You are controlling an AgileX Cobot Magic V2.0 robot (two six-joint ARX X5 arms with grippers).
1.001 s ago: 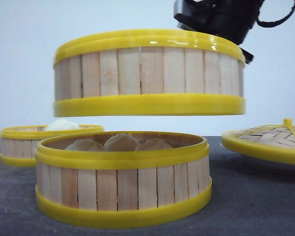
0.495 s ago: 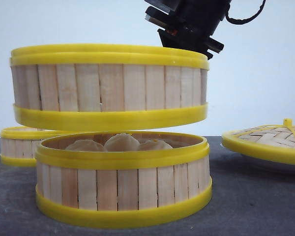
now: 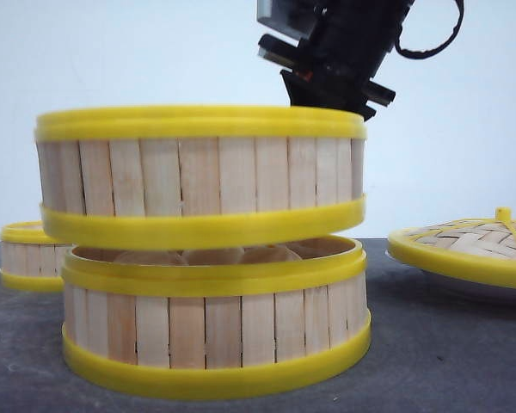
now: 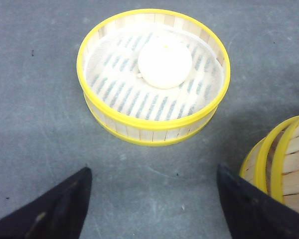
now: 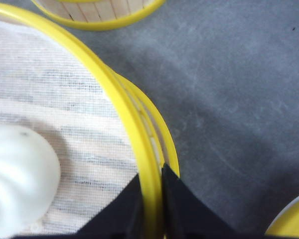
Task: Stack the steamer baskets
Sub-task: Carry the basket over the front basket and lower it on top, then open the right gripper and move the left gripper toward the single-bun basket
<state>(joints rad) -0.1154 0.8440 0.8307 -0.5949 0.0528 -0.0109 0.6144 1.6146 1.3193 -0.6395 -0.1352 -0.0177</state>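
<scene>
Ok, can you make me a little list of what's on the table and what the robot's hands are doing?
held basket: in the air, tilted, just above the bottom basket, pushed a bit to the left
bottom basket: on the table, buns inside
far basket: on the table alone, one white bun inside
lid: resting on a white plate at the right
right gripper: pinching the held basket's rim
left gripper: open, empty, near the far basket

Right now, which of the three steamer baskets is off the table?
The upper basket, held by its rim in the right gripper just above the front basket and shifted left. The far basket sits on the table apart.
</scene>
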